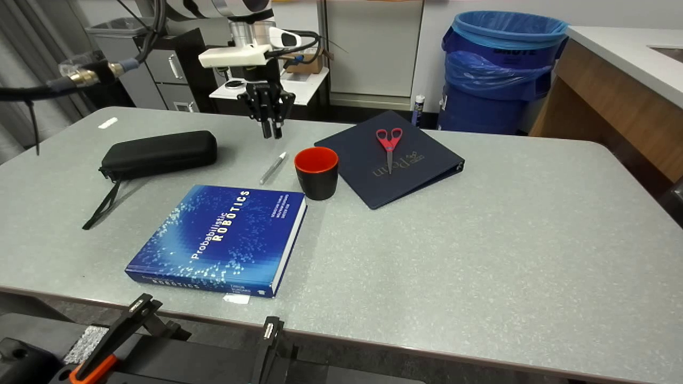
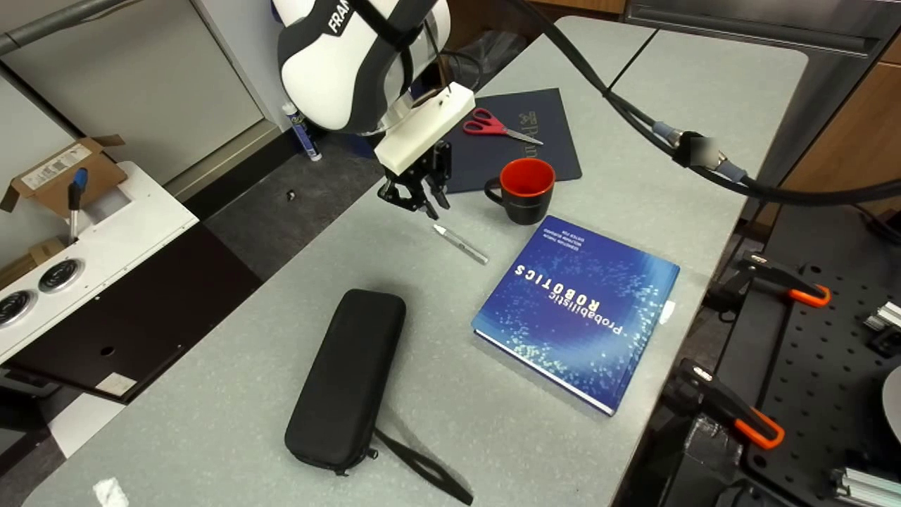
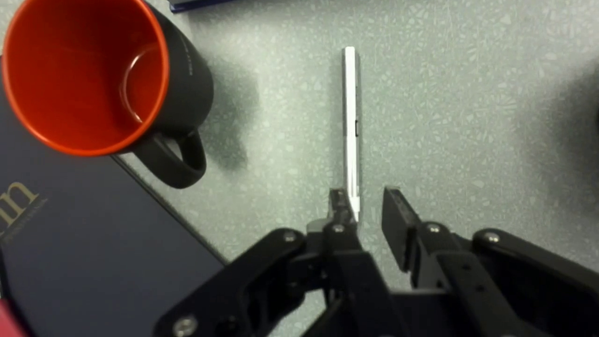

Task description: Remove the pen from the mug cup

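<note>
A long grey table [image 1: 507,250] is filling most of the room, and a white-and-black robot arm [image 2: 352,63] is reaching over it. In an exterior view, a big blue bin [image 1: 475,109] is standing beyond the table's edge. A dark blue binder [image 1: 355,154] is lying flat near a blue book [image 1: 224,245] titled Probabilistic Robotics. Farther along, a black case [image 1: 160,154] is resting with its strap trailing. The gripper [image 3: 366,199] is hanging above the table, pointing down, its two fingers standing slightly apart. The mug cup [image 1: 320,184], red inside and dark outside, is standing upright just beside the book and binder. Red-handled scissors [image 1: 390,148] are lying on the binder. The thin whitish-grey pen [image 3: 350,117] is lying on the table between mug cup and case, one end near the fingertips.
</note>
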Tool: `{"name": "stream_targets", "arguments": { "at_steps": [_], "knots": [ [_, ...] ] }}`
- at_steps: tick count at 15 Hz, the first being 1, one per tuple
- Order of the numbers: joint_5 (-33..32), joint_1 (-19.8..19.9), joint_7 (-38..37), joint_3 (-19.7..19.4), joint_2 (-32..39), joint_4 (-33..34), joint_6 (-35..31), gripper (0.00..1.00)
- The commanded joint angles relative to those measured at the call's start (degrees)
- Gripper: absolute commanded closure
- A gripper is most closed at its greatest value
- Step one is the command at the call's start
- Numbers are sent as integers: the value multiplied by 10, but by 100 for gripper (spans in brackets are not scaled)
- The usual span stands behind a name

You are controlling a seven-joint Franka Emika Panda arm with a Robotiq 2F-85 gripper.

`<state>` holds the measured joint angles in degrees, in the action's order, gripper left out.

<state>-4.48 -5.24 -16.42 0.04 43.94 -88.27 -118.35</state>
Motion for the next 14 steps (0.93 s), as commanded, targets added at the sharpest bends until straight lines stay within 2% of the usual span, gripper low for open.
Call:
{"name": "stream_targets", "arguments": {
  "at_steps": [1,5,7,14],
  "knots": [
    [2,-11,-7,-14,17,36,11,42],
    [4,-9,-6,-16,17,41,13,11],
    [4,-9,-8,-17,17,43,13,0],
    [5,-6,-3,-17,5,22,1,0]
  ]
}}
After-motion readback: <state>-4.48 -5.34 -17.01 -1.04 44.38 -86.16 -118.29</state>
